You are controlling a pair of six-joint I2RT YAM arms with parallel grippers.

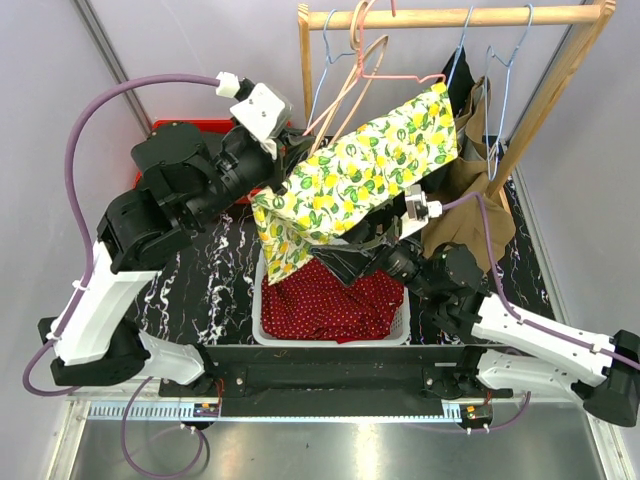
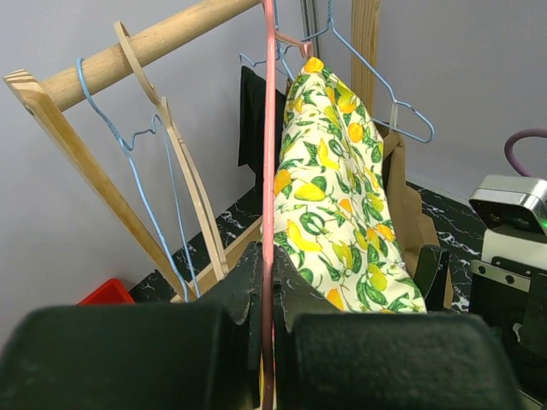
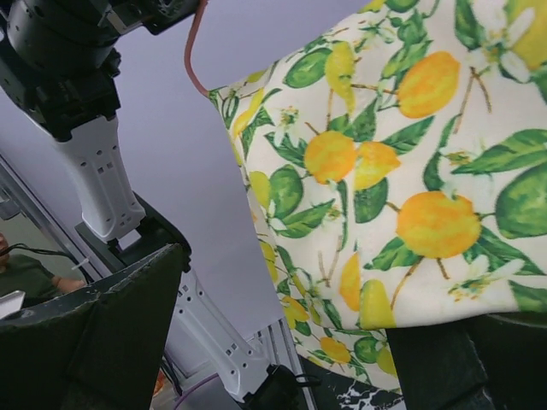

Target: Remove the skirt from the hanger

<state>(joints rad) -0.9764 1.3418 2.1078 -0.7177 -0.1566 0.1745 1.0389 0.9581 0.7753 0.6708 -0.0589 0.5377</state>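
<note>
**Top view:** L gripper, upper centre-left, is closed on the pink hanger's wire, w/ the tips in view above the skirt's edge. The lemon-print skirt hangs on the pink hanger, off the rack rail. It runs diagonally from frame centre to upper right. R gripper sits just under the skirt's lower edge, above the white basket, which has red cloth in it.

To do the step well, I'd keep the hanger pinned w/ L and let R do the pulling, down and toward the basket. That way the skirt should drop in, not on the table.

**L wrist view:** The fingers are pressed together on the pink hanger wire, at frame centre-bottom. The skirt fills the centre-right, draped over that wire. A blue wire hanger and a wooden hanger are close on the left.

The pinch is on thin wire, so I judge it could twist. Pull along the wire, not across it, and stay clear of the neighbouring hangers.

**R wrist view:** The jaws are spread wide w/ nothing pinched. One finger is lower left and the other is lower right, at the hem. Can't tell if it touches the hem. The skirt covers the upper right.

R should move in so the hem sits deep between the pads before closing. A shallow bite on loose fabric will prob slip.
</note>
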